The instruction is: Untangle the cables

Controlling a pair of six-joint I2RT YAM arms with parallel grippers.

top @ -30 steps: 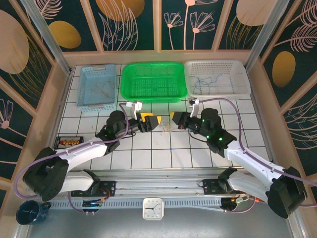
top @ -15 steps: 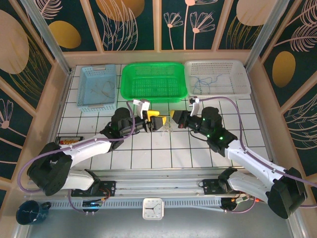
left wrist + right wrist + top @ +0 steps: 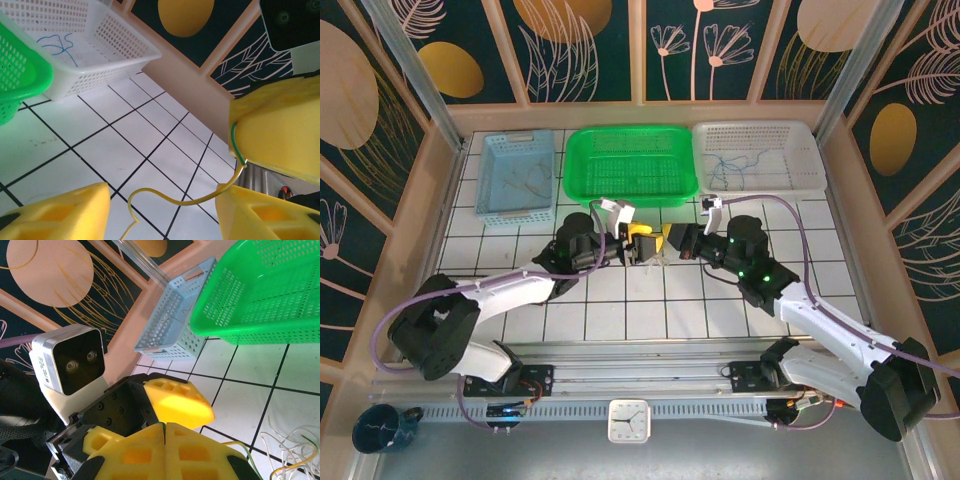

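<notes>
The cables (image 3: 656, 259) are a small bunch of thin wires on the white tiles between the two grippers. My right gripper (image 3: 667, 239) is shut, its yellow pads (image 3: 280, 125) pinching a yellow cable (image 3: 200, 200) and a green strand (image 3: 235, 145). That yellow cable curves down between the fingers of my left gripper (image 3: 162, 202), which is open and touches nothing. In the right wrist view the right gripper (image 3: 165, 429) has its pads pressed together. One left finger (image 3: 177, 402) lies just beyond them. Loose whitish and yellow cables (image 3: 292, 450) lie at the lower right.
Three baskets line the far edge: blue (image 3: 515, 178) with thin wires, green (image 3: 630, 134), and white (image 3: 800, 135) with a blue wire (image 3: 735, 165). A small dark box (image 3: 460, 286) lies on the tiles at the left. Wooden walls close in the table.
My left gripper has moved right, close up to the right gripper, and its jaws have narrowed around the hanging yellow cable. The right arm has stayed put, still shut.
</notes>
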